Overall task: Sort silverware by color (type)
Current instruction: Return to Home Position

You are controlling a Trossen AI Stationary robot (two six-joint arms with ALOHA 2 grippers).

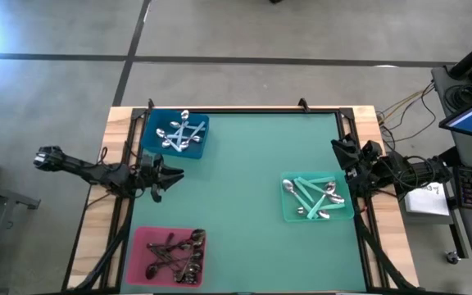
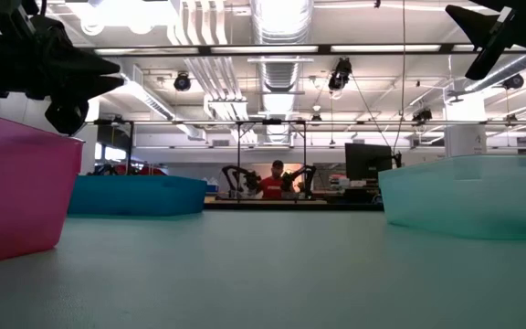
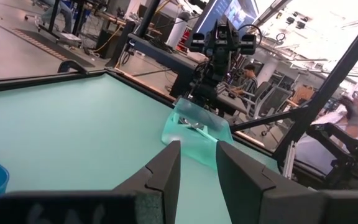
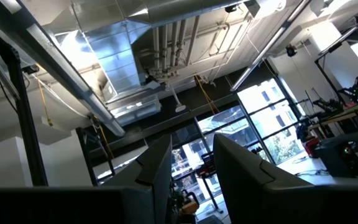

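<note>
Blue tray point(image 1: 150, 148), pink tray point(image 1: 141, 246), green tray point(image 1: 288, 214)

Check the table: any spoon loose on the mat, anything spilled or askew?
Nothing stands out. The spoons lie inside the blue tray, pink tray and green tray, none on the mat. The left gripper and right gripper hang open and empty at the sides.
</note>
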